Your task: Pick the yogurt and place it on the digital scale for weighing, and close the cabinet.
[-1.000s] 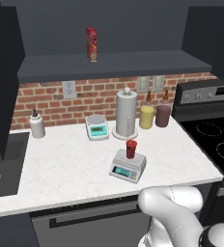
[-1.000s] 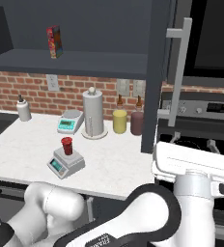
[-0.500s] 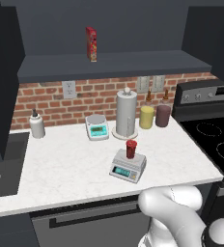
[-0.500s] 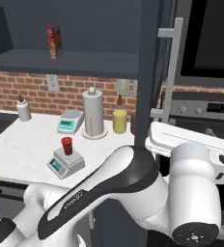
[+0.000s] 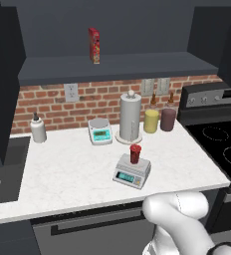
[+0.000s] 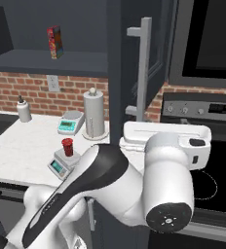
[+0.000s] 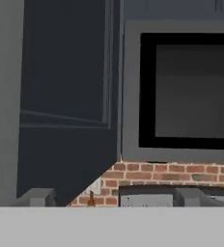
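The yogurt, a small dark-red cup, stands upright on the platform of the grey digital scale near the counter's front edge. The cabinet's right door hangs open, its silver bar handle facing the room. My white wrist sits just right of and below that handle. In the hand view my gripper is open, nothing between the fingertips, facing the dark door panel.
A red box stands on the open cabinet shelf. A white round-platter scale, paper towel roll, two jars and a small bottle line the brick wall. Microwave and stove are right; the left door is also open.
The right cabinet door and its handle have swung leftward in the right base view. My arm rose and the hand followed the door leftward. Yogurt and scale stayed put.
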